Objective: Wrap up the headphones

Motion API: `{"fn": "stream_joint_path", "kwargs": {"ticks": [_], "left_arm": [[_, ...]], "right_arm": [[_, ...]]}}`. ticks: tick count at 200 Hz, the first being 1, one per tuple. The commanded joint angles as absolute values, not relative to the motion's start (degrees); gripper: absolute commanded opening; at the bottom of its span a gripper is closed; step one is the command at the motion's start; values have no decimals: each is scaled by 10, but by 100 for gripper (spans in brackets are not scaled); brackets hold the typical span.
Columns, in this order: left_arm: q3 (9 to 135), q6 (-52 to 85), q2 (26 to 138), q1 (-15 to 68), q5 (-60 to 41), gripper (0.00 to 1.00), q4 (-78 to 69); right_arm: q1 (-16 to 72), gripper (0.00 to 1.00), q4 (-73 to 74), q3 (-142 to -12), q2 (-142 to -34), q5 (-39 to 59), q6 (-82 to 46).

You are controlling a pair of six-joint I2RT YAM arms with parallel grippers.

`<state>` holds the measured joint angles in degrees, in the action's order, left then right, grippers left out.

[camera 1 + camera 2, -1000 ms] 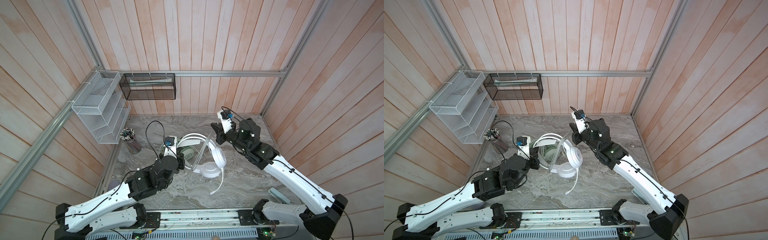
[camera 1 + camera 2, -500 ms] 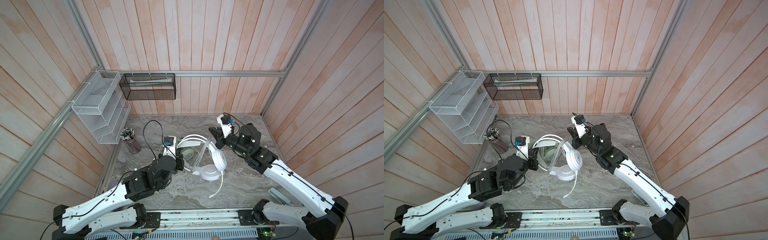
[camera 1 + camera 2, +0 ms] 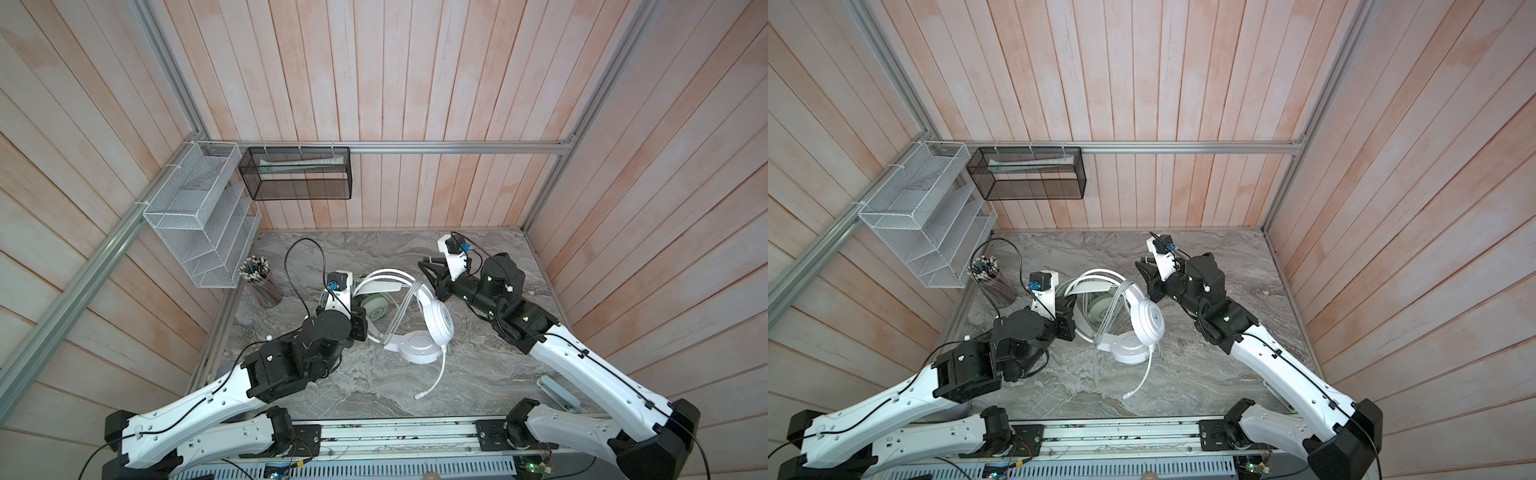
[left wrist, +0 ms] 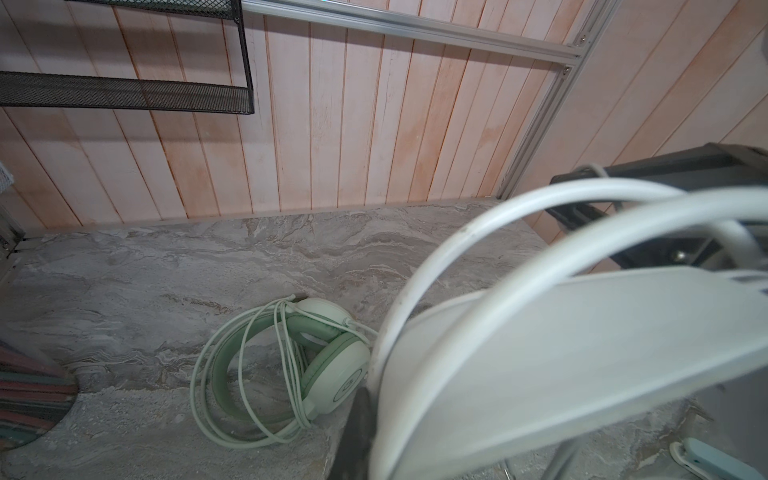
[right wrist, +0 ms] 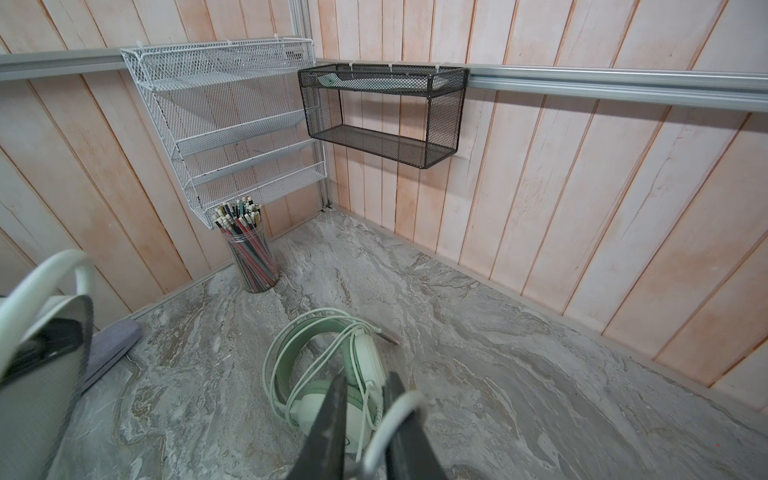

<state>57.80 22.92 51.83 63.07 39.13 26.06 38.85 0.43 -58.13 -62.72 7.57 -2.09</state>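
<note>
The white headphones (image 3: 436,322) (image 3: 1146,322) with a mic boom stand in mid-table in both top views. My left gripper (image 3: 360,328) (image 3: 1068,322) is shut on their headband (image 4: 540,353); one dark finger (image 4: 357,432) shows beside it. The mint green headphones (image 3: 374,307) (image 3: 1100,309) (image 4: 328,374) lie flat behind them, cable looped round the earcups (image 5: 365,353). My right gripper (image 3: 430,272) (image 3: 1144,272) (image 5: 361,380) hovers at the back right of the white pair, jaws a little apart, with the white cable (image 5: 390,419) lying loose against one finger.
A cup of pencils (image 3: 259,282) (image 5: 249,257) stands at the back left. A white wire rack (image 3: 195,220) and a black mesh basket (image 3: 299,174) hang on the walls. A pale blue object (image 3: 559,392) lies at the front right, a flat grey-purple one (image 5: 112,345) at the left.
My right gripper has tipped down and toward the headphones, and its jaws have parted from shut. The white headphones have shifted slightly. The left gripper keeps its hold.
</note>
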Motion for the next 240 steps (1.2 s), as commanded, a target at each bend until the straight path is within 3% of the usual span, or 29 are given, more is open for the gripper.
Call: {"fn": "stream_joint_path", "kwargs": {"ticks": [1, 28, 35, 107, 150, 212, 240], "left_arm": [[623, 262, 497, 634, 387, 0, 169], [624, 261, 497, 634, 388, 0, 167], [624, 260, 497, 634, 388, 0, 167], [627, 258, 495, 634, 394, 0, 170], [628, 262, 493, 633, 392, 0, 177], [649, 282, 494, 633, 379, 0, 206], [650, 291, 488, 631, 367, 0, 208]], "right_arm": [[383, 27, -14, -563, -619, 55, -26], [383, 36, -16, -556, -611, 53, -28], [383, 42, -16, -555, -610, 52, -28], [383, 47, -18, -549, -591, 33, -34], [383, 48, -21, -549, -569, -47, -52], [382, 60, -37, -553, -537, -54, -65], [382, 65, -41, -550, -528, -100, -73]]}}
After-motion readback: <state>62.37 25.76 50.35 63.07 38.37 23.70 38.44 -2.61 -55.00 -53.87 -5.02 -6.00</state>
